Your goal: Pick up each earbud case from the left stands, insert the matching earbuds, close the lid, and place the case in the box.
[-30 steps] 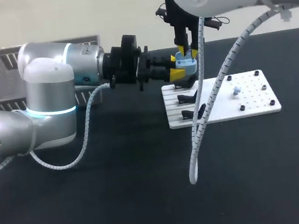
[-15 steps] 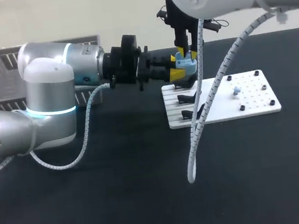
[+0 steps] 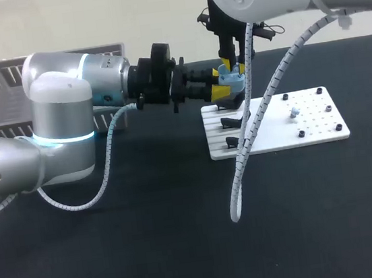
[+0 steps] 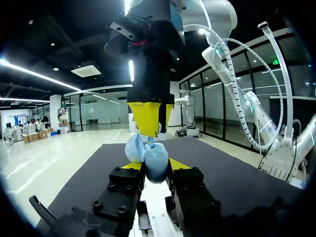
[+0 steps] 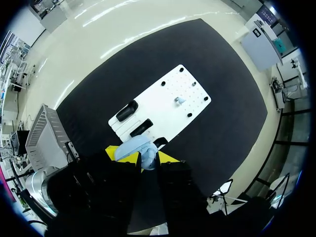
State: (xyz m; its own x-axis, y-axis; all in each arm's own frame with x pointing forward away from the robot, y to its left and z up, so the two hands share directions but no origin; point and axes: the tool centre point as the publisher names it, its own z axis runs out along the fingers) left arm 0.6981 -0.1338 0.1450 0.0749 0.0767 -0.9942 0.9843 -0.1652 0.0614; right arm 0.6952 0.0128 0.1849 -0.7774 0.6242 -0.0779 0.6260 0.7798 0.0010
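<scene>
A light blue earbud case (image 3: 233, 78) with its lid (image 4: 133, 148) open is held above the white stand plate (image 3: 320, 129). My left gripper (image 3: 224, 87) is shut on the case (image 4: 156, 165) from both sides. My right gripper (image 3: 231, 64) points straight down onto the open case, its yellow fingers (image 4: 147, 116) pinched on a small light blue earbud (image 5: 148, 160). From the right wrist view the lid (image 5: 129, 146) shows beside my own fingers. Another earbud (image 3: 293, 111) stands on the plate's right half.
Three empty black stands (image 3: 231, 121) (image 3: 231, 141) sit on the plate's left part. A grey basket (image 3: 4, 93) stands at the table's back left, behind my left arm. My right arm's white cable (image 3: 243, 159) hangs down in front of the plate.
The right arm has shifted very slightly over the case and its hanging cable has swung a little to the left. The left arm and the case have stayed put.
</scene>
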